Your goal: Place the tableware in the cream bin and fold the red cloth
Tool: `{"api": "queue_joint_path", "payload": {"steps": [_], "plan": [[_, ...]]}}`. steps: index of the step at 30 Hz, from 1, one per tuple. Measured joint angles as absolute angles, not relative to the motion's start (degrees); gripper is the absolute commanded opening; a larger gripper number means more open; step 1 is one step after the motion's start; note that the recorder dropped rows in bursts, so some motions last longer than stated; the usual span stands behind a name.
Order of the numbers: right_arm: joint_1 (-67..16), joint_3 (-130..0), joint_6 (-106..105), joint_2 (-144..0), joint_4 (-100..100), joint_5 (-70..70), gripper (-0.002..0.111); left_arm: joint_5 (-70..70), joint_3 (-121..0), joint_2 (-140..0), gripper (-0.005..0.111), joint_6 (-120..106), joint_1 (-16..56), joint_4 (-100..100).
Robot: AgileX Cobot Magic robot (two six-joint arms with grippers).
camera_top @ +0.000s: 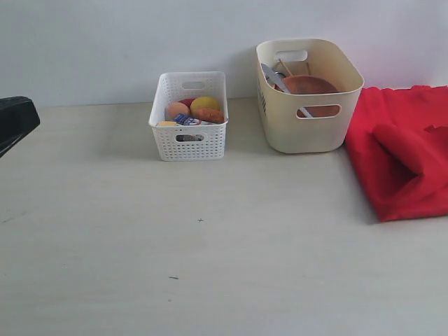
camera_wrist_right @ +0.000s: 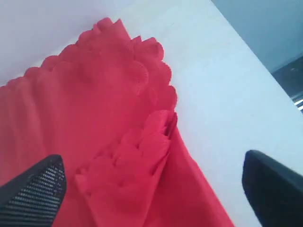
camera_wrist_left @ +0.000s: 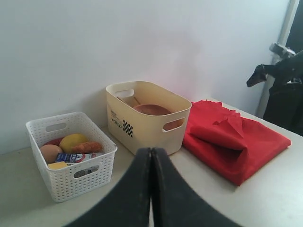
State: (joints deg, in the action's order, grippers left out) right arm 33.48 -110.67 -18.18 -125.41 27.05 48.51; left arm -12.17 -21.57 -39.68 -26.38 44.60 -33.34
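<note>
The cream bin (camera_top: 308, 133) stands at the back, right of centre. Inside it a round brown plate (camera_top: 310, 85) leans, with a metal utensil in front of it; a thin wooden handle also shows. The red cloth (camera_top: 402, 150) lies folded in a loose bundle right of the bin, partly cut off by the frame edge. My right gripper (camera_wrist_right: 154, 189) is open wide well above the cloth (camera_wrist_right: 94, 109), with a bunched scalloped fold under the gap and touching neither finger. My left gripper (camera_wrist_left: 151, 153) is shut and empty, held back from the bin (camera_wrist_left: 142, 130) and cloth (camera_wrist_left: 232, 137).
A white perforated basket (camera_top: 189, 133) with food items and a small carton stands left of the bin, near the wall. A dark part of the left arm (camera_top: 15, 120) pokes in at the left edge. The pale tabletop (camera_top: 210, 266) stretches forward.
</note>
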Motion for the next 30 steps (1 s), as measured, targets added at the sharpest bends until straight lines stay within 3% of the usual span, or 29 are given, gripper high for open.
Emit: {"api": "queue_joint_path", "payload": {"steps": [3,9,18,23,30], "plan": [[32.9,-110.7,-17.3,-120.5,27.0,53.6,0.063,-12.4,-21.6,-39.7,0.000,-25.8,44.6,-33.3],[27.1,-110.6,-15.4,-111.5,27.3,63.0,0.000,-12.4,-21.6,-39.7,0.000,-25.1,44.6,-33.3],[12.4,-93.3,-16.8,-83.7,21.5,56.6,0.000,-12.2,-19.6,-39.7,0.000,-25.1,44.6,-33.2],[11.2,-66.2,-21.7,-55.0,20.9,40.1,0.000,-12.1,-18.1,-39.7,0.000,-25.1,44.6,-33.1],[11.2,-38.5,-23.0,-22.8,21.0,29.9,0.000,-12.1,-18.1,-39.7,0.000,-25.0,44.6,-32.7]]}}
